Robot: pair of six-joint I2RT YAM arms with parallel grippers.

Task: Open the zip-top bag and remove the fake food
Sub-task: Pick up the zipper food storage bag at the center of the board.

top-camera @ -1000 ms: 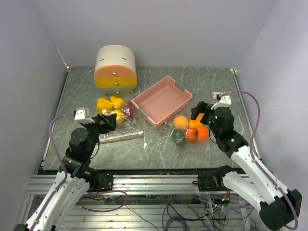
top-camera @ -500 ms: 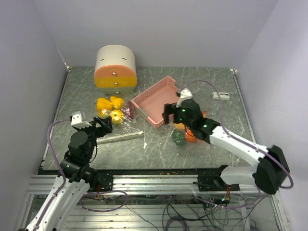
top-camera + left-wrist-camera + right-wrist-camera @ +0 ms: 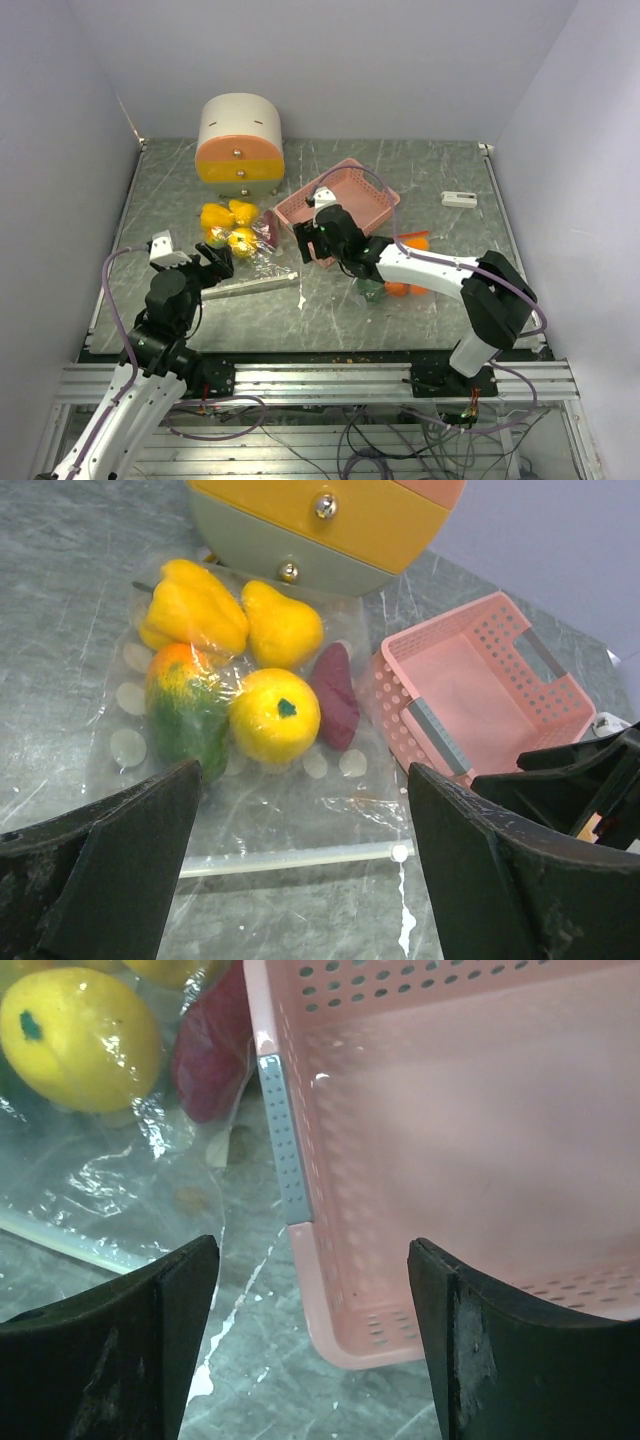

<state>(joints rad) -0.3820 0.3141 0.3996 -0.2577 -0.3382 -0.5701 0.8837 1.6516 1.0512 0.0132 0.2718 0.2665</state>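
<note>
The left gripper (image 3: 300, 815) was held with jaws apart, the zip-top bag (image 3: 335, 798) of fake food (image 3: 275, 715) lying ahead of them. The right gripper's (image 3: 312, 1260) jaws were spread over the pink basket's (image 3: 450, 1110) corner.

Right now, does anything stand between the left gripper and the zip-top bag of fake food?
Nothing visible. The zip-top bag lies just ahead of the open left gripper; the pink basket sits off to the right.
</note>
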